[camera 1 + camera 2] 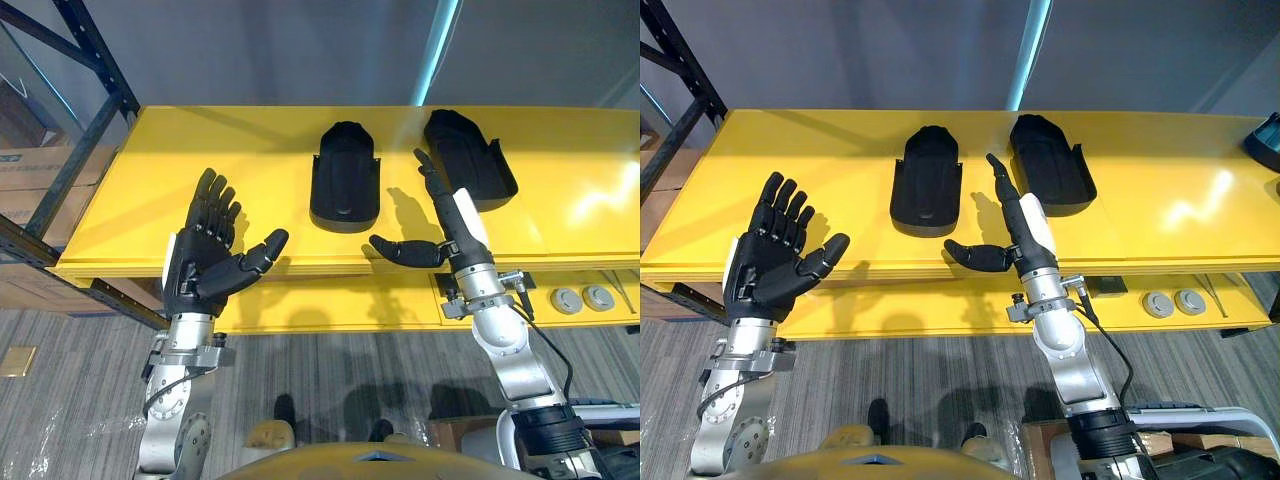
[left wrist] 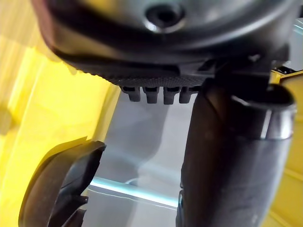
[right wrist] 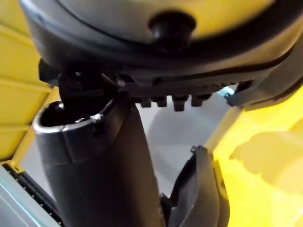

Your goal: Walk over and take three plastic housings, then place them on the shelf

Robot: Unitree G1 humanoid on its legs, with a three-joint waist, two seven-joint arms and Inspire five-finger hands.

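Left hand (image 1: 205,262) and right hand (image 1: 448,235) are wide and empty. The right hand, near the plastic housing (image 1: 468,158) at 1 o'clock, may knock it askew.

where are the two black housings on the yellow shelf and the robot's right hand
left housing (image 1: 345,185): left eye view, on its hollow middle.
right housing (image 1: 478,155): left eye view, on its inner face.
right hand (image 1: 452,228): left eye view, on the dark palm, seen from the side.

Two housings (image 1: 346,178) side-by-side on shelf (image 1: 150,200)
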